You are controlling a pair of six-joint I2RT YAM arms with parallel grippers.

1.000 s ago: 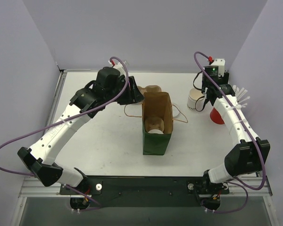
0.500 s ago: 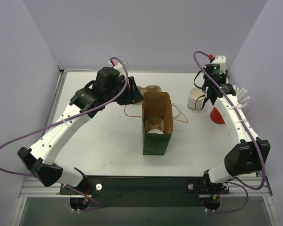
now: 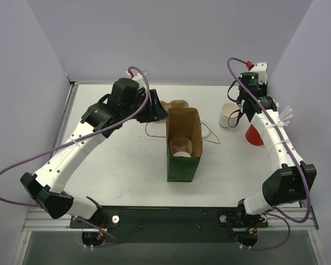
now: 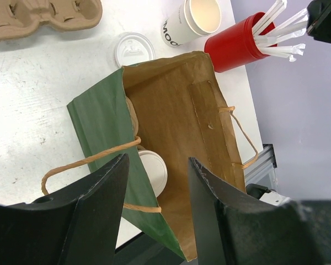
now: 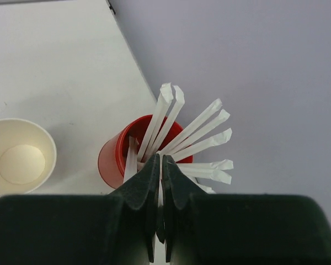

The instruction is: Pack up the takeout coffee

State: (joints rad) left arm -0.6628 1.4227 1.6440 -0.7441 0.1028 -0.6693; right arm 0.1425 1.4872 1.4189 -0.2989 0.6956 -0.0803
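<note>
1. Takeout coffee, two white paper cups: the bagged cup (image 4: 153, 171) sits deep inside the paper bag (image 3: 182, 165), straight below the left claw (image 4: 157, 160) and framed between its fingers. The open cup (image 5: 21, 160) stands upright on the table (image 3: 127, 160), just left of the right claw (image 5: 159, 157) and clear of it.
2. The paper bag, green outside and brown inside, stands with its mouth open under the left claw.
3. The left claw's fingers are moderately apart, gripping nothing that shows.
4. The pulp carrier (image 4: 44, 16) lies ahead of the left claw, past the bag.
5. The red cup (image 5: 113, 157) is directly beneath the right claw's tips.
6. The right claw is pressed closed among the straws (image 5: 198, 132); I cannot tell whether one is pinched.
7. The lid (image 4: 134, 48) lies flat ahead of the left claw, between bag and open cup.
</note>
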